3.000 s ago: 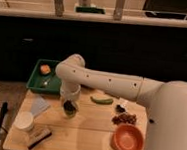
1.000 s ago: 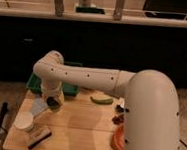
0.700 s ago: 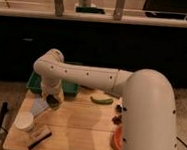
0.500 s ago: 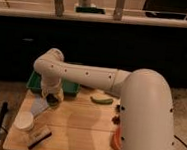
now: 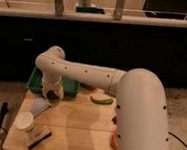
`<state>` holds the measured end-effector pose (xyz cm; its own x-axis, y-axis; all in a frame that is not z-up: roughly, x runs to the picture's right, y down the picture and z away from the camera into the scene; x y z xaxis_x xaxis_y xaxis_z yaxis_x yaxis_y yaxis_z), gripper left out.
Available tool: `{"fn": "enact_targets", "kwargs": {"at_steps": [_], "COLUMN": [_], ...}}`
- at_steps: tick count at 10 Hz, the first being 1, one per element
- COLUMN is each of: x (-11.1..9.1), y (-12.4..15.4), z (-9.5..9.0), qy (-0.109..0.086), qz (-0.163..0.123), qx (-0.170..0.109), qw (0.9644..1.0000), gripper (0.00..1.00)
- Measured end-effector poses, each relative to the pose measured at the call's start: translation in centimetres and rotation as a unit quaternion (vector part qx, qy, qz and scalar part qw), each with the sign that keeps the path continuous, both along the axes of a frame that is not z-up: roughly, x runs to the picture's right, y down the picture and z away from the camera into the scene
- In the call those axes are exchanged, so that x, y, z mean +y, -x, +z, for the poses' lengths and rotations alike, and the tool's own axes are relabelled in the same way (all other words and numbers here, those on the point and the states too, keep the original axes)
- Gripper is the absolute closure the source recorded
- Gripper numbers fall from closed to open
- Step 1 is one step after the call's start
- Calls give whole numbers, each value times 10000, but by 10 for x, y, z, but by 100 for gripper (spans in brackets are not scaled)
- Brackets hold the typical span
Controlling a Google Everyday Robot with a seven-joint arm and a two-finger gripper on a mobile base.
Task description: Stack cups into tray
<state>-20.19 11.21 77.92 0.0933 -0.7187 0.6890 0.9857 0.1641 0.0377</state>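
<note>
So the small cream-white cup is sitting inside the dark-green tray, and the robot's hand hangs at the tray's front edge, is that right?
Not quite. The camera view shows the small cream-white cup standing on the wooden table near its front left corner, outside the shallow dark-green plastic tray. The robot's hand does hang at the tray's front edge.

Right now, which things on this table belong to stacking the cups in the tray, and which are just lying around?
Job: cream cup, front left; green tray, back left; pincer at the tray's front rim.
Lying about: green slice; dark stick; orange bowl, mostly hidden.
</note>
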Motion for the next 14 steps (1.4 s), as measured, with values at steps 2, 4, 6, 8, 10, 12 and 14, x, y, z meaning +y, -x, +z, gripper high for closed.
{"fn": "enact_targets", "kwargs": {"at_steps": [2,4,6,8,10,12,14], "x": [-7,-17,-30,-42,-55,-68,-77], "y": [6,6,9,11,12,18,17], "z": [-8,-9,-9,-10,-14,-21,-23], "qy": [-95,-157,-235,-293,-366,-457,-528], "qz": [-51,-96,-126,-149,-174,-215,-217], "qx": [26,99,126,141,178,194,247], "qw": [9999,9998,9996,9994,9990,9985,9981], "gripper": [100,100,100,100,100,100,100]}}
